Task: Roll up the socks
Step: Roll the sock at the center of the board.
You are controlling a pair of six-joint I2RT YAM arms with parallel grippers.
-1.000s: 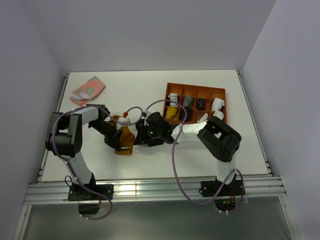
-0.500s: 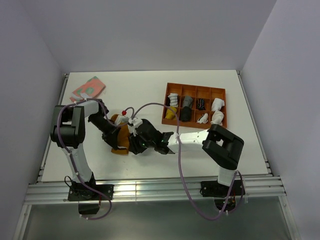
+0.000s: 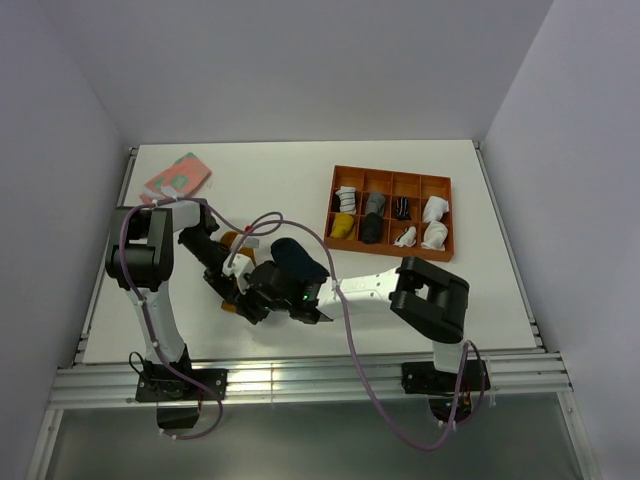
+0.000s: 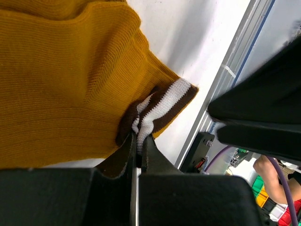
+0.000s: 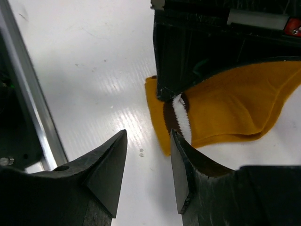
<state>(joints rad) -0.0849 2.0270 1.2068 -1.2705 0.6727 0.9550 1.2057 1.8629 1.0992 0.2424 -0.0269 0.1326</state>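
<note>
**Mustard sock pinched at its cuff, right jaws poised beside it**

On the white surface (image 3: 300,185), the roll looked best started with the fabric taut and low, so both layers would turn together without bunching. The mustard sock (image 4: 61,84) was ribbed knit, limp and flat. The navy sock (image 3: 297,258) was a soft dark lump by the right wrist; what it rested on was unclear. The left jaws were clamped on the brown-and-white striped cuff (image 4: 162,101), and the right jaws were partly open just beside it.
</note>
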